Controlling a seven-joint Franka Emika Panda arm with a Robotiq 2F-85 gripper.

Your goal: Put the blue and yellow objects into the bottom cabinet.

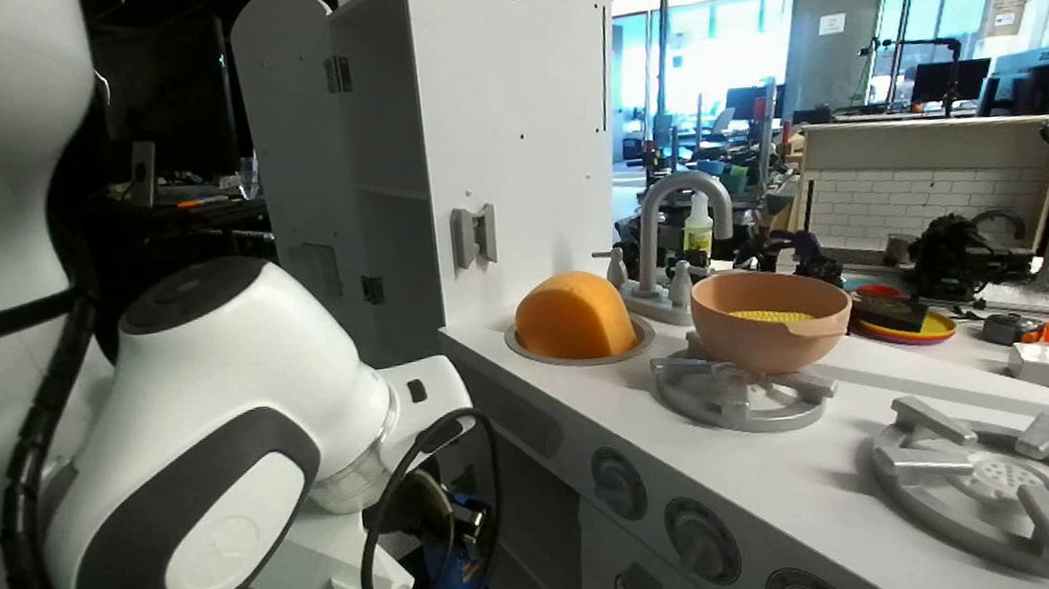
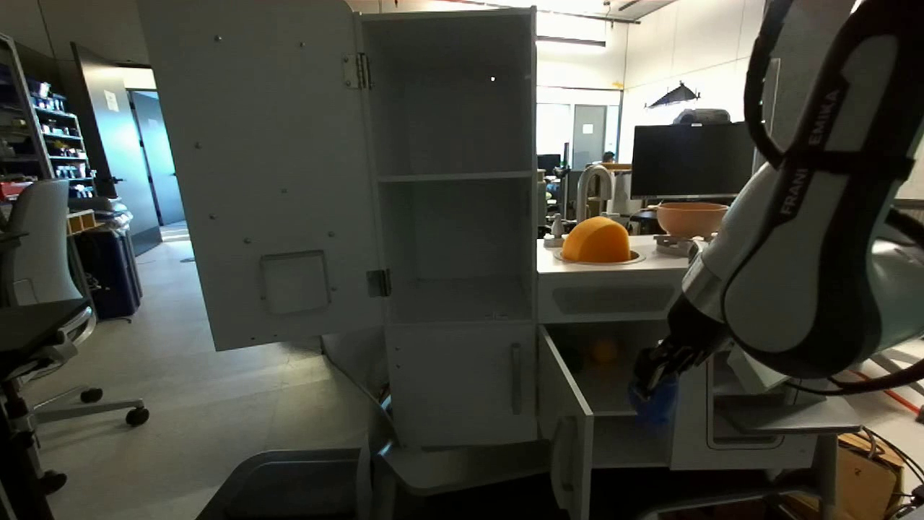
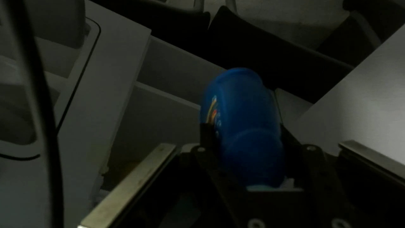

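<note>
One tool point(image 3: 243, 136) is clamped on one blue bottle point(image 3: 242, 104), by the open bottom cabinet point(image 2: 610, 448). One round yellow-orange thing point(image 2: 605, 351) is inside. Up top are one orange dome point(image 2: 598, 240) and one bowl point(image 1: 765, 345).

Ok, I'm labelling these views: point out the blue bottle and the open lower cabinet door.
Blue bottle point(image 3: 245, 123), in the wrist view: side of its body.
Open lower cabinet door point(image 2: 561, 397), in an exterior view: outer face.
</note>
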